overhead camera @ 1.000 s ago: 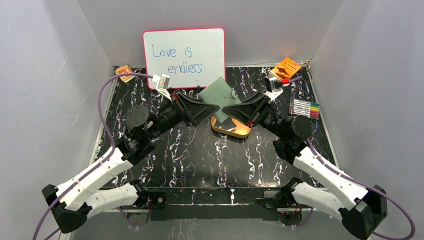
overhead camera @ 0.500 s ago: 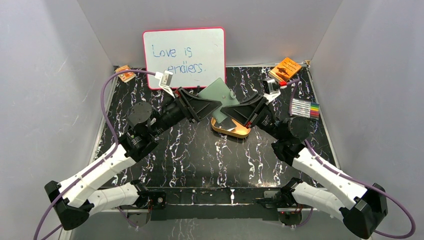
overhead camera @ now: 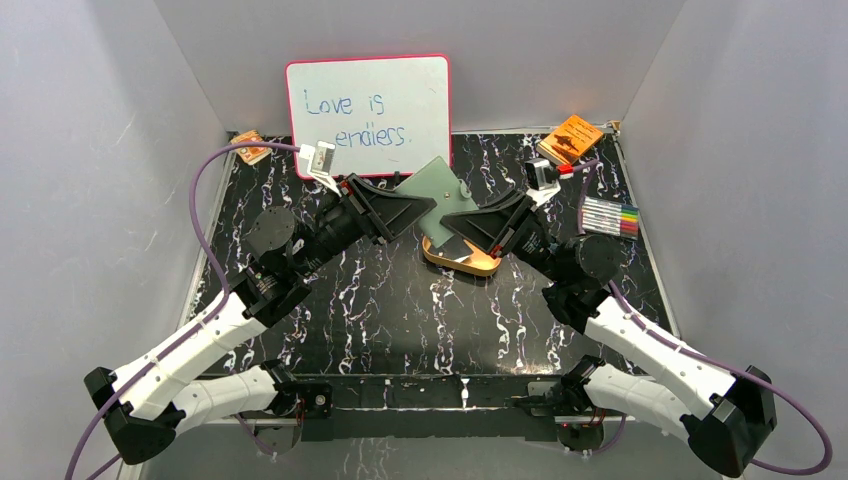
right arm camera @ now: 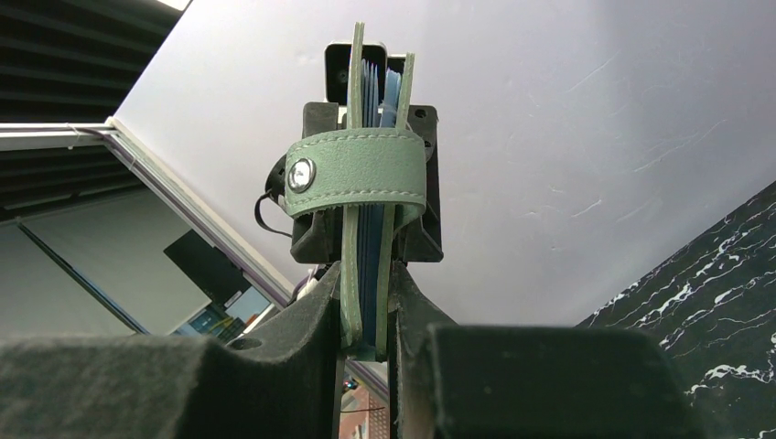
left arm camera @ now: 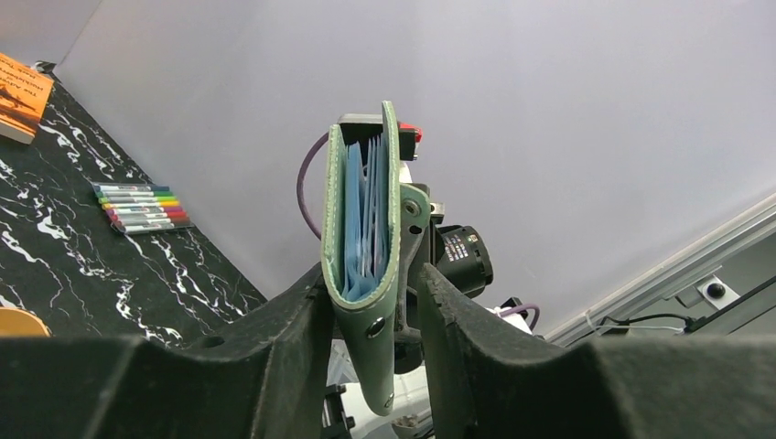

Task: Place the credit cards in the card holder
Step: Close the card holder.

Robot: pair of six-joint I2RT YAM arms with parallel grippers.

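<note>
Card holder is midair over the tabletop, right claw clamped on its strap edge, left claw straddling the opposite edge, can't tell if biting; light, floppy, slick sleeves, so I'd pinch the covers.

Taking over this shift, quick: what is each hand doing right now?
Left hand: around the wallet; whether it grips cannot be told.
Right hand: closed on the wallet.
</note>
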